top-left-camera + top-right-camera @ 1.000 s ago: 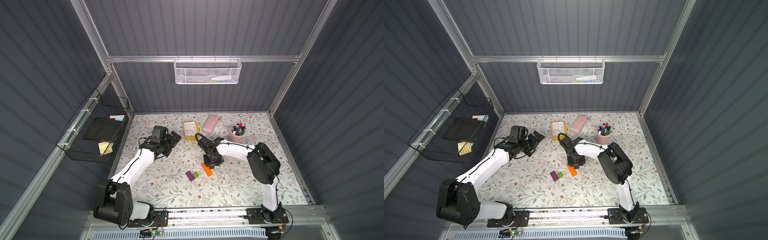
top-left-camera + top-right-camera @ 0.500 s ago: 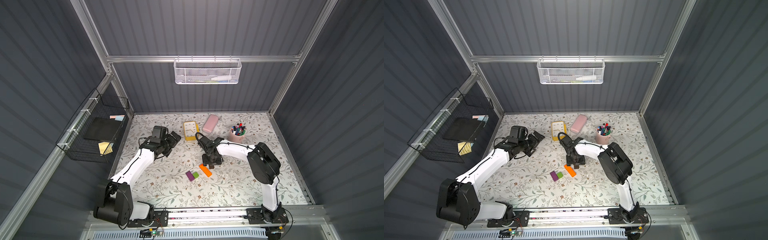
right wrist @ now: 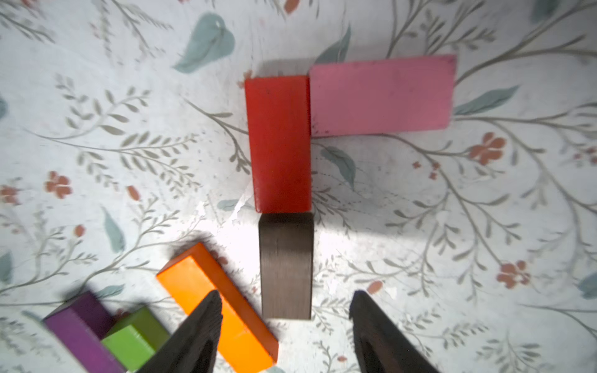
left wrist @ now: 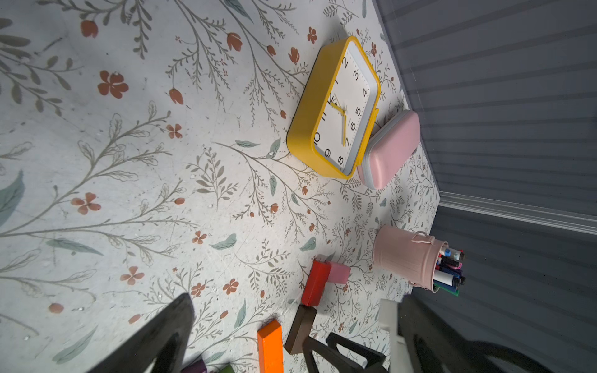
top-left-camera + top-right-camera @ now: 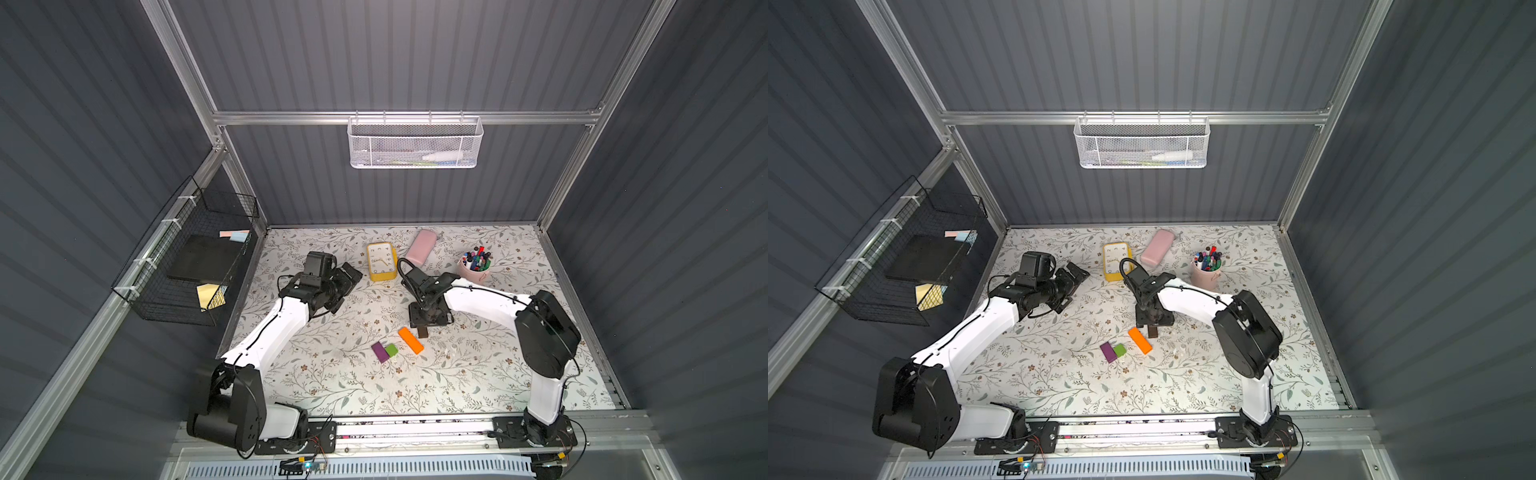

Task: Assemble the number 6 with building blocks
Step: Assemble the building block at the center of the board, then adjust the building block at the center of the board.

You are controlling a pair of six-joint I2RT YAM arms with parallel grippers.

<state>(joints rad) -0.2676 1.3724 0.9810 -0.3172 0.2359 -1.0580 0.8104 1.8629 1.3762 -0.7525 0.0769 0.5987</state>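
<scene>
Left arm (image 5: 270, 336): elbow bent, reaching far and left of centre. Left gripper (image 5: 348, 275): held aloft, fingers apart, empty.
Right arm (image 5: 482, 301): stretched left toward centre. Right gripper (image 3: 286, 295): pointing down, fingers (image 3: 203, 326) parted, holding nothing.

The right gripper's (image 3: 285, 294) jaws have spread apart, leaving the dark brown block (image 3: 286, 258) lying free between its fingertips.

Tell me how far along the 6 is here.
Done: pink block juts sideways from one end of the red block; dark brown block butts against its other end. In hand: nothing; the right claw hangs open over the dark brown block. Still to place: purple block, green cube and orange block lie loose nearby.
</scene>
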